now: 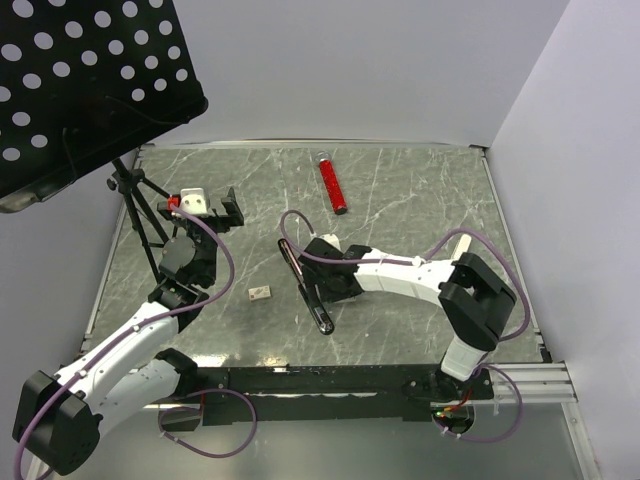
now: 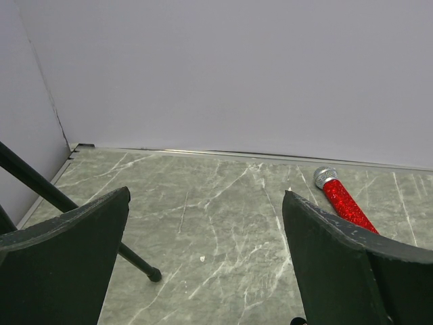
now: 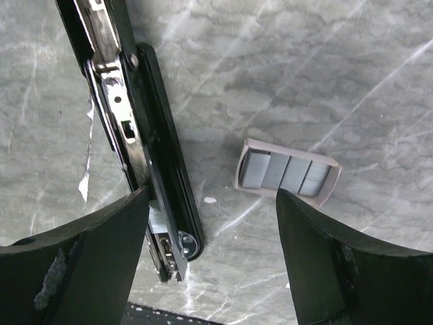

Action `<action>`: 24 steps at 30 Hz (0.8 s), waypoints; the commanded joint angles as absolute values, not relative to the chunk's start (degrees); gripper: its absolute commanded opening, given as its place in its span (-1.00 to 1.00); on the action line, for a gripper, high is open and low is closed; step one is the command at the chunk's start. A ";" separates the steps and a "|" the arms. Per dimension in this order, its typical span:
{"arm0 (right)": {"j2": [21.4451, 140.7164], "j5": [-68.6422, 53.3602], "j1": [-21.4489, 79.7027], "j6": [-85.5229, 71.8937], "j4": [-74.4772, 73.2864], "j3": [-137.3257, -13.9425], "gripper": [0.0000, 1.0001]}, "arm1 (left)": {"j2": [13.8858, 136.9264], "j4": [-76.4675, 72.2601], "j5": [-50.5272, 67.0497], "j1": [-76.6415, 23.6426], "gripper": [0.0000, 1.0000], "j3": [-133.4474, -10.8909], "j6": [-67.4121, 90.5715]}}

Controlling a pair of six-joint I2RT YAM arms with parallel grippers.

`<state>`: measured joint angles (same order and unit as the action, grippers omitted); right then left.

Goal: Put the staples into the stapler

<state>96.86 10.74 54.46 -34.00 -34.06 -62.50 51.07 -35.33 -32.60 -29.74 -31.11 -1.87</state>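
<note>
Your right gripper (image 3: 211, 200) hangs open, empty; staples (image 3: 270, 169) in their box (image 3: 238, 172) lie just inside one finger, row running finger-to-finger; open stapler (image 3: 159, 135) by the other.

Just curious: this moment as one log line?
stapler open on table; staples in box beside it; right gripper open above them; left gripper open, empty

Grey marbled tabletop (image 1: 420, 210) carries: opened black stapler (image 1: 314, 308), red tube (image 1: 332, 186), beige box piece (image 1: 259, 293), small open box (image 3: 329, 188) holding staples (image 3: 284, 172).
</note>
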 commanded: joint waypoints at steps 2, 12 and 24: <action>94.75 10.37 54.93 -34.72 -37.97 -60.12 0.63 | 50.10 -37.09 -31.73 -29.88 0.99 -31.38 -1.32; 92.73 10.37 56.16 -35.86 -39.37 -58.71 0.64 | 50.10 -37.00 -31.90 -29.88 0.99 -31.38 -1.41; 90.97 11.16 57.22 -37.09 -40.43 -58.36 0.63 | 49.66 -36.83 -31.38 -29.97 0.99 -31.46 -1.05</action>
<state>93.76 10.31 56.40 -36.38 -36.80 -59.48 51.07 -35.33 -32.25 -29.74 -31.11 -1.85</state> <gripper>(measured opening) 0.818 0.995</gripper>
